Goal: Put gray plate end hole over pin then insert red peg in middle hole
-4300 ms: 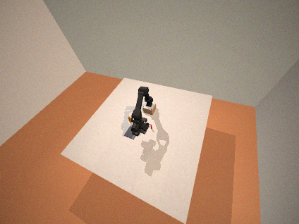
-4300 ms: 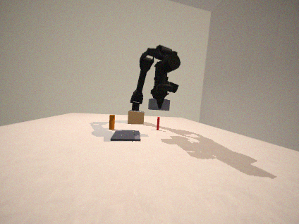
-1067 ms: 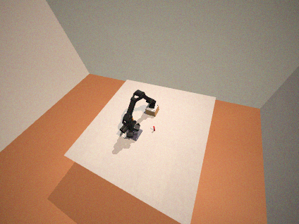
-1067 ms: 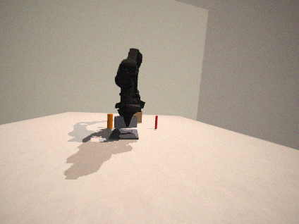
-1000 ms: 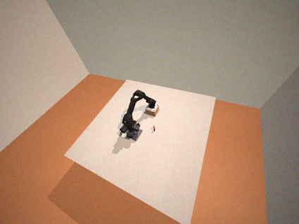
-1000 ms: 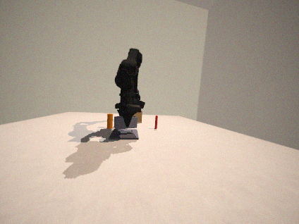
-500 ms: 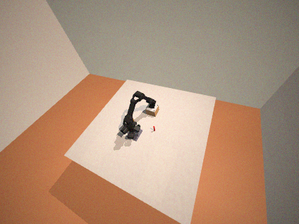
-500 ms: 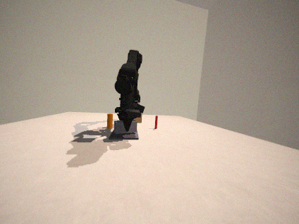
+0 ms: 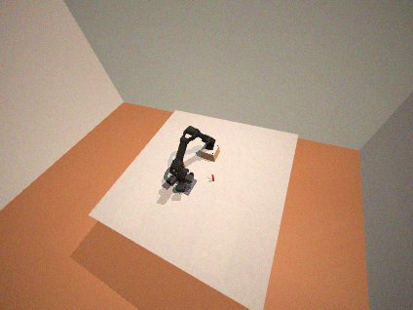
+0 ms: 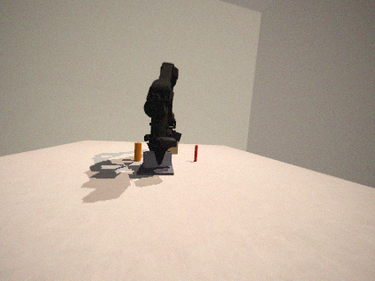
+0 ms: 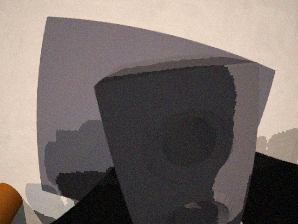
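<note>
My gripper point(image 9: 180, 182) point(image 10: 160, 155) point(image 11: 174, 155) is low over the base and shut on the gray plate point(image 10: 149, 159) point(image 11: 135, 107). The plate is tilted up steeply, its lower part close to the base; I cannot tell if they touch. A round mark shows on its face in the wrist view. The gray base point(image 10: 168, 172) point(image 11: 65, 75) lies flat below. The pin is hidden. In the top view, plate and base are too small to tell apart. The thin red peg point(image 9: 212, 177) point(image 10: 195, 153) stands upright on the table, away from the gripper.
An orange cylinder point(image 10: 138, 151) point(image 11: 7, 202) stands upright near the base, on the side away from the red peg. A tan box point(image 9: 209, 155) point(image 10: 174, 148) stands at the far end of the arm. All stand on the pale table top point(image 9: 234, 234) point(image 10: 221, 221).
</note>
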Controlling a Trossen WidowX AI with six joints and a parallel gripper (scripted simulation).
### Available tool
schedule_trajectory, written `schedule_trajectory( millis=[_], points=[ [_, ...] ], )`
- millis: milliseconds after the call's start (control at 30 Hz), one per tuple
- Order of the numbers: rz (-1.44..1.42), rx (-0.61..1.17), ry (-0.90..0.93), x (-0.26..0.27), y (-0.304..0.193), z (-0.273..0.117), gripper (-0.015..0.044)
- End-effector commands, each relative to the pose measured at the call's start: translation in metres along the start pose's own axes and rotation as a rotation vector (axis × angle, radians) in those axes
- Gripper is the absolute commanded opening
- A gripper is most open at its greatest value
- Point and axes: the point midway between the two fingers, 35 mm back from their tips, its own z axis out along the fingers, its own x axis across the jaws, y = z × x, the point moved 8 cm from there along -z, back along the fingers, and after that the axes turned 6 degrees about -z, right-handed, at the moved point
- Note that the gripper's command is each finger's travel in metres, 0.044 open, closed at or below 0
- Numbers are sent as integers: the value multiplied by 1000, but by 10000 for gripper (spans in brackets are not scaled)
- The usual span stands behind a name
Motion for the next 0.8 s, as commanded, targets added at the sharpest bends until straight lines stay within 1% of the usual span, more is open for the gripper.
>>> schedule_trajectory(
  millis=[0,200,367,433,567,600,667,767],
  points=[
    [0,1,-1,0,0,-1,289],
    [0,1,-1,0,0,-1,440],
    [0,1,-1,-1,0,-3,440],
    [0,1,0,-3,-2,-24,440],
    [-1,2,4,-4,-2,-93,440],
    [-2,2,4,-3,-1,-105,440],
    [-2,2,5,-2,0,-118,440],
    [-2,2,5,-3,0,-118,440]
  ],
)
